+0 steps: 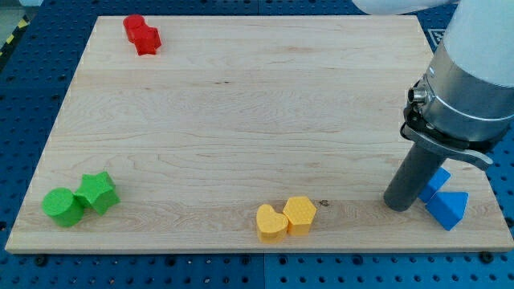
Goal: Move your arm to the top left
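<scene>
1. Nearest the view's bottom, my tip [399, 205] is resting on the wooden board [241, 120] at the lower right, just left of two blue blocks [442, 197] and seemingly touching or almost touching the nearer one. There are no fingers to part or close; the arm is ending in a plain stiff rod.
2. A yellow heart block [271, 222] and yellow hexagon block [299, 214] are sitting together along the bottom edge; a green cylinder [63, 206] and green star block [98, 192] are sitting at the bottom left.
3. Farthest, the two red blocks [142, 34] are lying in the top left corner, my goal area.
4. Nothing needs gripping; the blocks are looking light and likely to slide, so I am judging a diagonal path across bare wood safest.
</scene>
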Robot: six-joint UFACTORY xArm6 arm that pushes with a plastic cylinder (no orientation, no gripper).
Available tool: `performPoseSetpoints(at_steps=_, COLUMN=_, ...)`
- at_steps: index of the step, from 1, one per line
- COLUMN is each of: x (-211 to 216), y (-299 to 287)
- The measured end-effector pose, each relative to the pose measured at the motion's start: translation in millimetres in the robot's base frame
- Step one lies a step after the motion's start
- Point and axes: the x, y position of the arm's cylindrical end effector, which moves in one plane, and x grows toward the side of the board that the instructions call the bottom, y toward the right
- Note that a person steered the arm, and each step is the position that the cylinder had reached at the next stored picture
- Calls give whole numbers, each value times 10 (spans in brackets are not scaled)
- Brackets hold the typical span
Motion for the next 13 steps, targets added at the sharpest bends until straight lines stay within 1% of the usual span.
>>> performPoseSetpoints(at_steps=1, x=0, y=0)
performPoseSetpoints(at_steps=2, x=-180, y=-151)
performPoseSetpoints(at_steps=5, x=-1675, y=-1286)
performPoseSetpoints(at_steps=8, x=-3012, y=-2470)
performPoseSetpoints(at_steps=9, x=-3309, y=-3131)
performPoseSetpoints(at_steps=10, x=-3644, y=-3654)
performPoseSetpoints(at_steps=11, x=-3791, y=-3695)
performPoseSetpoints(at_steps=12, x=-3807, y=-3868)
performPoseSetpoints(at_steps=13, x=-3771, y=-4213)
